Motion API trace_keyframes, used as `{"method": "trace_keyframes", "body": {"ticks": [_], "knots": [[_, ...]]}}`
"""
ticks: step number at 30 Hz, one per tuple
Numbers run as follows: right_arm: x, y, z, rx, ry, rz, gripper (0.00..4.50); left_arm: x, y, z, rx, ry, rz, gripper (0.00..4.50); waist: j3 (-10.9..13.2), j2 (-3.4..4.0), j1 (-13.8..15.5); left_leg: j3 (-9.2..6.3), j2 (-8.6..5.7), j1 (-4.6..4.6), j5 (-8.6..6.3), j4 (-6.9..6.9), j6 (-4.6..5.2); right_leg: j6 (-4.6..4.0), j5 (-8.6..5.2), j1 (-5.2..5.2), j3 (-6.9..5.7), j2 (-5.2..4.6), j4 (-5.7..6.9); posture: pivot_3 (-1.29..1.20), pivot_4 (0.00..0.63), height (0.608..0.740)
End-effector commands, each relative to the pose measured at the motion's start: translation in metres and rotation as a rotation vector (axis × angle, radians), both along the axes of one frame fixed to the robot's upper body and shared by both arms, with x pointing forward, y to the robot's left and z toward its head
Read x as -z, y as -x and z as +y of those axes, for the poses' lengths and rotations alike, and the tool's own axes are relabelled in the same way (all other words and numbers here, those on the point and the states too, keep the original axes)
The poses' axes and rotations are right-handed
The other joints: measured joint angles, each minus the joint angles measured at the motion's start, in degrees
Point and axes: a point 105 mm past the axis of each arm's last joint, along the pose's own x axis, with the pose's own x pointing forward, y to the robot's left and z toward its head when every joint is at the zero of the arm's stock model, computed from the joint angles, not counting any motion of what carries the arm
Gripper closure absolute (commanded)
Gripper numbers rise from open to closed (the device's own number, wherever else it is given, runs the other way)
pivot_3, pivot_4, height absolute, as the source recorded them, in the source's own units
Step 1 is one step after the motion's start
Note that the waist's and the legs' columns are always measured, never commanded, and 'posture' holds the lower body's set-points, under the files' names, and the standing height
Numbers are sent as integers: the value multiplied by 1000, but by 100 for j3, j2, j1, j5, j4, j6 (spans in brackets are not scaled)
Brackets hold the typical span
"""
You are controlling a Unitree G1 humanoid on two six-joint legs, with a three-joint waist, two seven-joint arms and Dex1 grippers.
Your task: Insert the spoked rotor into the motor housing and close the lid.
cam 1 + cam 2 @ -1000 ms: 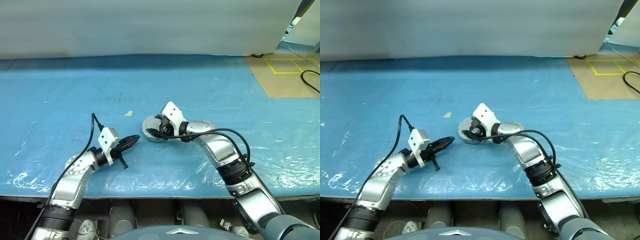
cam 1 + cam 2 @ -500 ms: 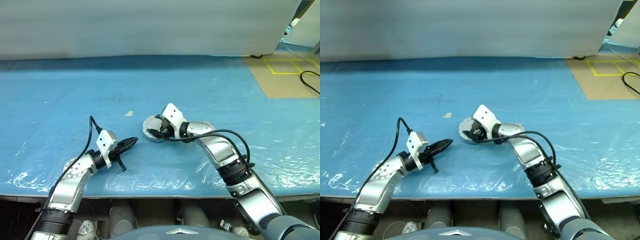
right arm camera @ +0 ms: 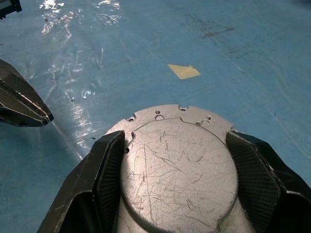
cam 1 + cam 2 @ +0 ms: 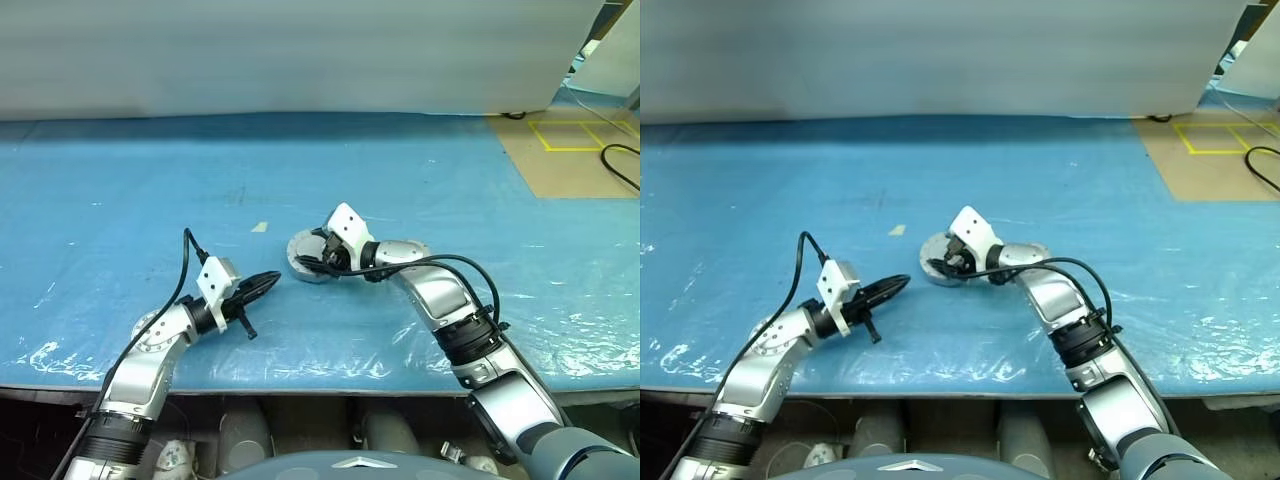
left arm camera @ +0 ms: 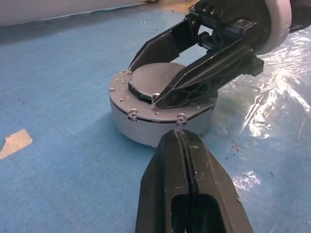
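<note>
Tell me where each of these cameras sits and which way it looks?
Head eyes: look forward and down at the blue table; both arms show.
Left wrist: looks along the shut left end effector at the closed housing.
Right wrist: looks down on the lid between its own spread fingers.
Shared: the right end effector straddling the lid, and yellow tape.

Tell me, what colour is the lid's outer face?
Plain grey metal with fine scratches; the lid shows best in the right wrist view.
</note>
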Motion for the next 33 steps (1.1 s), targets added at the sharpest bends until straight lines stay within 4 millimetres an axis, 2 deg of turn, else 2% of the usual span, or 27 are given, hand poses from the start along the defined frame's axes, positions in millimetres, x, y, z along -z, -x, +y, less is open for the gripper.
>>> {"method": "trace_keyframes", "body": {"ticks": [1,9,19,24,33], "knots": [[45,0,-22,101,127,95,1523,-9,-2,-4,15,4,-39,4500,-9,0,-5,0,1,1,0,0,0,2,-1,1,0,0,0,0,150,740],[46,-1,-22,105,128,102,1523,-13,-14,-12,37,-15,-59,4500,-17,1,-12,0,0,6,-3,-2,4,4,-2,2,2,1,0,0,150,740],[40,0,-17,89,103,109,1523,-12,-46,-19,-16,-92,-73,4500,-20,1,-16,0,0,5,0,-3,-1,4,-2,2,2,1,1,0,150,740],[33,1,-15,78,86,97,1523,5,-42,-24,16,-174,-11,4500,-22,1,-15,0,0,4,0,-3,0,4,-2,1,2,0,-1,0,150,740],[26,2,-10,46,73,88,1523,15,-38,-25,26,-210,43,4500,-27,4,-13,0,-1,3,-2,-7,2,6,-4,2,2,-4,-4,0,150,740]]}}
